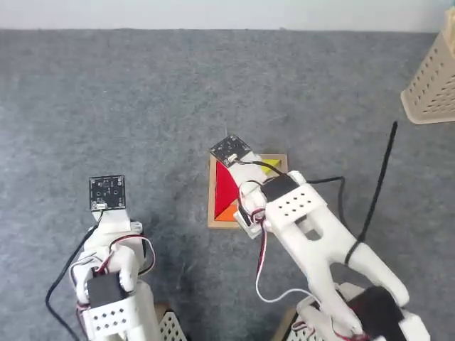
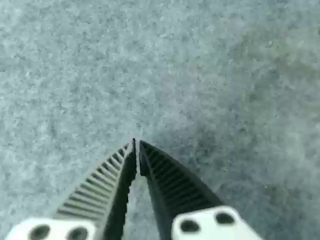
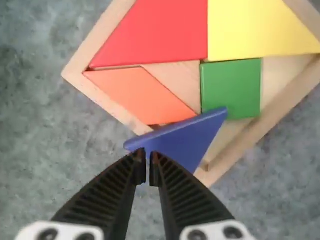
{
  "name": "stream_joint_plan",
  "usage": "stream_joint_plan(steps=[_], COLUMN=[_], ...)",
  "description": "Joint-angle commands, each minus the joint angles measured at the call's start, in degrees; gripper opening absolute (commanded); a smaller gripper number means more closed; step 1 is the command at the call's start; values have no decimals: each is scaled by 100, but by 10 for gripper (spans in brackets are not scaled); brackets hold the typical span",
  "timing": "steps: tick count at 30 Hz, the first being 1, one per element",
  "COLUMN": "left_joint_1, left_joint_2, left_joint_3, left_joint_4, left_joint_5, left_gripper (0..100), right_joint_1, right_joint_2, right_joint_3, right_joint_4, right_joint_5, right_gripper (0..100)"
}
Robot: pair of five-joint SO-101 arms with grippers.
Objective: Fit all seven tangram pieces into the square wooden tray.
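Working at the square wooden tray [image 3: 182,80], resting flat on grey carpet [image 1: 142,92]. Having open carpet on every side of the tray, most of it beyond the far rim and out toward the left arm; meeting a beige basket [image 1: 432,78] only well beyond the tray's far right corner. Holding inside the tray a red triangle [image 3: 155,30] and a yellow triangle [image 3: 250,27] meeting edge to edge, an orange parallelogram [image 3: 140,95] lying against the red one and along the tray's wall, and a green square [image 3: 231,87] touching the yellow one. Leaving bare wood between parallelogram and square, plus a bare strip between the square and the tray's rim. Finding a blue triangle [image 3: 182,137] tilted across the tray's rim, overlapping the parallelogram's end, pointing one tip at the square, hanging partly outside the tray.

Setting the right gripper [image 3: 145,159] against the blue triangle's outer edge, just outside the tray's rim, jaws drawn together to a thin slit; not showing whether pinching the piece or merely touching it. Hanging the left gripper [image 2: 136,145] over bare carpet, well apart from the tray on its left side, jaws closed to a hairline, grasping nothing.
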Motion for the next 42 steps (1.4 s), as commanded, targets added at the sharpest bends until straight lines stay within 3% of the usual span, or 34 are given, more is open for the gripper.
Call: stream_joint_plan(steps=[1, 8, 42], left_joint_1=[18, 18, 18], left_joint_2=[-79, -79, -79], left_joint_3=[-57, -57, -57], left_joint_4=[35, 35, 35], left_joint_5=[53, 53, 53], left_gripper=[13, 13, 13], right_joint_1=[330, 760, 1121], right_joint_2=[242, 514, 470], right_joint_3=[-35, -185, -176], right_joint_4=[-286, -453, -796], right_joint_5=[62, 70, -176], right_gripper=[6, 6, 6])
